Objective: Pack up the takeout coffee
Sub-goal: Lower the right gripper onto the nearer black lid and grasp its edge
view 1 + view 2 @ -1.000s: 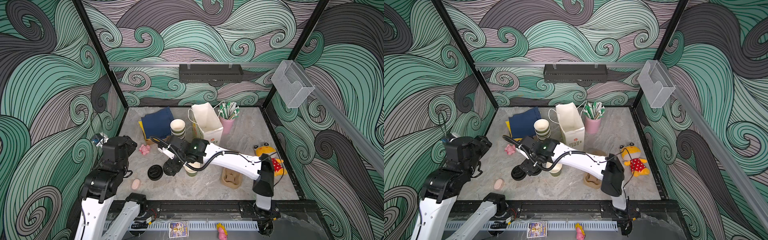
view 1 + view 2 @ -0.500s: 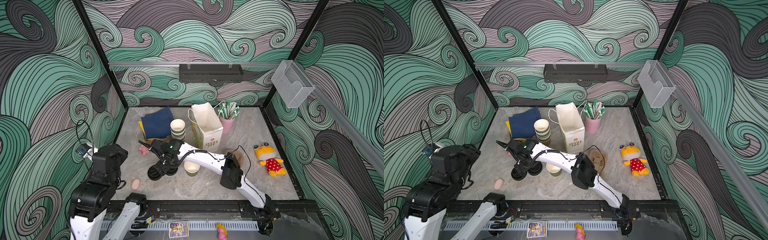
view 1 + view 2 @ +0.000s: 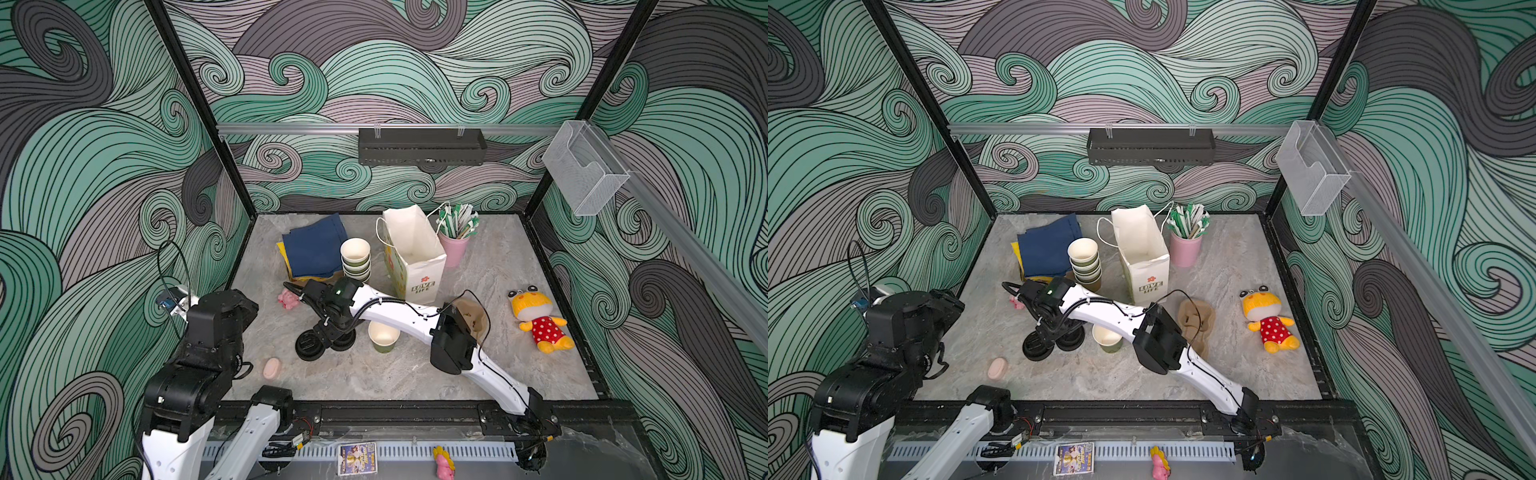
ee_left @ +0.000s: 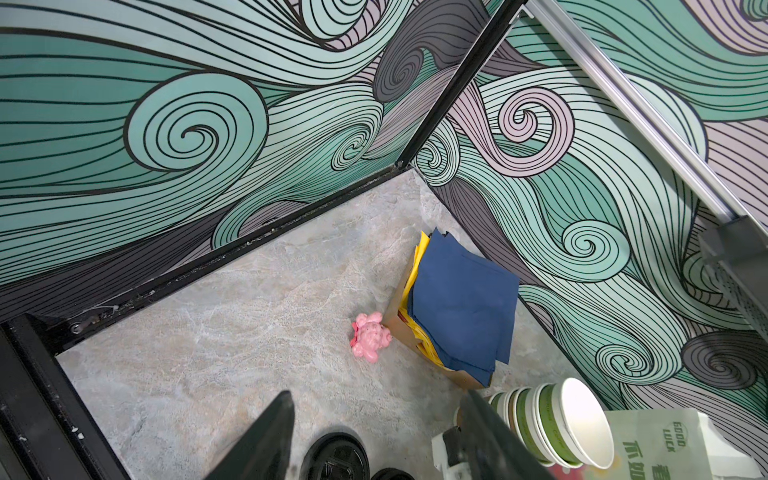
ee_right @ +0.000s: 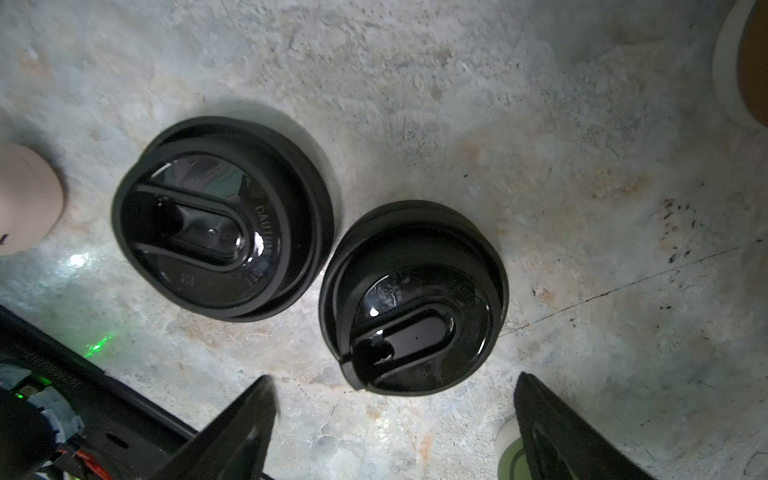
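Observation:
One olive-green paper cup [image 3: 383, 336] [image 3: 1108, 338] stands open and lidless in both top views, and its rim edge [image 5: 509, 457] shows in the right wrist view. Two black sip lids [image 3: 309, 347] [image 3: 344, 340] lie flat on the table to its left. My right gripper [image 3: 330, 332] [image 5: 395, 376] hovers open just above the nearer lid [image 5: 415, 299]; the other lid [image 5: 222, 216] lies beyond it. My left gripper [image 4: 378, 395] is raised at the left, open and empty. A stack of green cups [image 3: 355, 259] [image 4: 557, 419] stands at the back.
A white paper bag [image 3: 415, 257] stands open behind the cup, with a pink cup of straws [image 3: 455, 245] beside it. The brown carrier [image 3: 473, 320] lies under the right arm. Blue napkins [image 3: 316, 249], a pink pig [image 3: 287, 299], a peach oval [image 3: 271, 368] and a yellow doll [image 3: 538, 320] lie around.
My right gripper has come down lower over the lids. The left arm has drawn back toward the front left corner.

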`<state>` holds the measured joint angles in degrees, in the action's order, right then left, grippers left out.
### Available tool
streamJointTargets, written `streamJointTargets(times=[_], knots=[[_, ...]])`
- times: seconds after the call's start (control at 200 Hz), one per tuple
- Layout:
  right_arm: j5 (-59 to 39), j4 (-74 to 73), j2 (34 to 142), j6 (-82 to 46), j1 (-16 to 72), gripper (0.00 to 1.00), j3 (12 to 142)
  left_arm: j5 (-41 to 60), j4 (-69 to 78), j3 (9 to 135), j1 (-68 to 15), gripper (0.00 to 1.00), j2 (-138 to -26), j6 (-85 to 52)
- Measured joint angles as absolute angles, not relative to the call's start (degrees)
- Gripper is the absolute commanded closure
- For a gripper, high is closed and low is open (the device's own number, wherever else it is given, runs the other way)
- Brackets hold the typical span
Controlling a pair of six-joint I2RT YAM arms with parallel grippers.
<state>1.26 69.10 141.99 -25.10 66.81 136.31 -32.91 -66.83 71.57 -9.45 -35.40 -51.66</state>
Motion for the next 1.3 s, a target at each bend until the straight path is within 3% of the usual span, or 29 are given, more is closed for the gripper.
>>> streamJointTargets(times=[0.14,0.976,1.301], knots=[[1.8,69.19,143.2,-26.02,66.76,0.2,137.23,-32.32,-66.83,71.5,-9.45,0.34,-35.4,-51.62],[2.74,69.12,147.13,-29.23,65.87,0.19,139.26,-31.42,-66.11,71.5,-9.45,0.36,-36.27,-50.65],[2.57,69.1,147.7,-29.41,65.87,0.25,139.55,-31.35,-65.95,71.53,-9.45,0.36,-36.64,-50.39]])
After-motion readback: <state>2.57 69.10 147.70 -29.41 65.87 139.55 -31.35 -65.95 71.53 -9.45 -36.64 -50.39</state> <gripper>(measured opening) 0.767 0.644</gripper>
